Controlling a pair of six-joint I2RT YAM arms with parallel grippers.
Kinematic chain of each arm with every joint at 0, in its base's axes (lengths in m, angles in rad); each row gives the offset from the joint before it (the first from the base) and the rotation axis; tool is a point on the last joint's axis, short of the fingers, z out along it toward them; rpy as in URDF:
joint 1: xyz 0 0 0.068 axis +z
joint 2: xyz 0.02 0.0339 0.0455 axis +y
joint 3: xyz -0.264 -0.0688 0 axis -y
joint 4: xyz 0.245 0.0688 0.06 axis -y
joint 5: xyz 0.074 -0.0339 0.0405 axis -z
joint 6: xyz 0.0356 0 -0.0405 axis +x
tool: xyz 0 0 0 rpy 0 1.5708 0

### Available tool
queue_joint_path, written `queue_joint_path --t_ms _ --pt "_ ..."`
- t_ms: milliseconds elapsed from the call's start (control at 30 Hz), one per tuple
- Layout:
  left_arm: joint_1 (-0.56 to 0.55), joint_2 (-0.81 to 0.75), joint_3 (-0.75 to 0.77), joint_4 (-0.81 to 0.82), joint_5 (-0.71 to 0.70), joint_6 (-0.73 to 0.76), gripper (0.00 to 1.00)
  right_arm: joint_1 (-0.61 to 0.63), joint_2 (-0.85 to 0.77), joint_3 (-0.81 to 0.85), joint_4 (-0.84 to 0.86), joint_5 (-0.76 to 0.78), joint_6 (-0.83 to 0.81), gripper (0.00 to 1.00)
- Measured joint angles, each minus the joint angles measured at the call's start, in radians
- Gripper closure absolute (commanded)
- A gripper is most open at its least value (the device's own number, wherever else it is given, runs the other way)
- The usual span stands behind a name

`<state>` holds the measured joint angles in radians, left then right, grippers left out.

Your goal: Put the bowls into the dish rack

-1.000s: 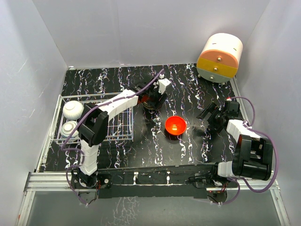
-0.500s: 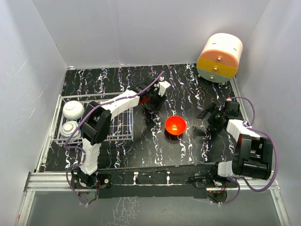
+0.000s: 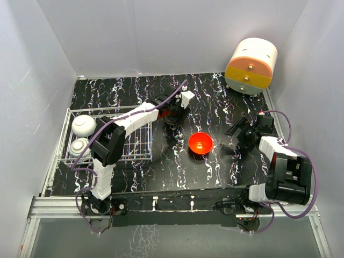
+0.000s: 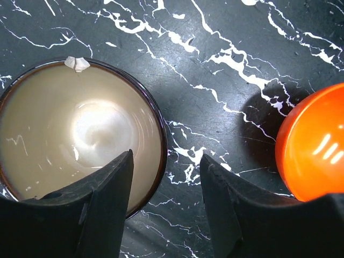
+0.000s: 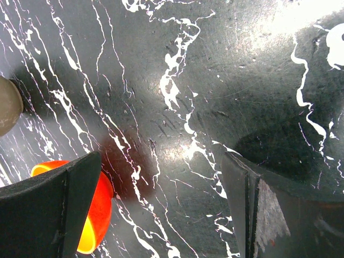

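Our left tool (image 4: 166, 160) hung part open over the brown bowl (image 4: 75, 140), one finger above its cream inside and the other outside, so the rim at the bowl's 4 o'clock lay between them; it gripped nothing. We judged the next move a straight drop and pinch on that rim; the round bowl had no long axis to match. From there the dish rack (image 3: 137, 150) lay at about 8 o'clock, with the white bowl (image 3: 84, 125) and the patterned bowl (image 3: 79, 147) inside. The red bowl (image 3: 200, 143) sat on the bench (image 3: 161, 166) at the brown one's 4 o'clock, the right tool (image 5: 161, 156) wide open and empty at its 3 o'clock. We read no writing; a white scrap (image 4: 76, 63) sat on the brown rim at 12 o'clock.
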<state>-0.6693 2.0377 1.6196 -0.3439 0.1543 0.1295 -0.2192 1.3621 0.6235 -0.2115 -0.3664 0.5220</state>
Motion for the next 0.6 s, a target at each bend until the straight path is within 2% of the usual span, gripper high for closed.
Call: queue_joint_path --t_ms 133,333,533,600 --pt "0.0 -0.01 0.0 0.003 -0.003 -0.003 0.6 -0.002 0.0 0.0 0.0 0.0 0.0 0.02" --pt "0.0 -0.01 0.0 0.003 -0.011 -0.003 0.51 -0.005 0.0 0.0 0.0 0.0 0.0 0.02" --pt "0.0 -0.01 -0.007 0.004 -0.024 -0.003 0.51 -0.005 0.0 0.0 0.0 0.0 0.0 0.02" --pt "0.001 -0.01 -0.008 0.004 -0.027 -0.003 0.56 -0.005 0.0 0.0 0.0 0.0 0.0 0.02"
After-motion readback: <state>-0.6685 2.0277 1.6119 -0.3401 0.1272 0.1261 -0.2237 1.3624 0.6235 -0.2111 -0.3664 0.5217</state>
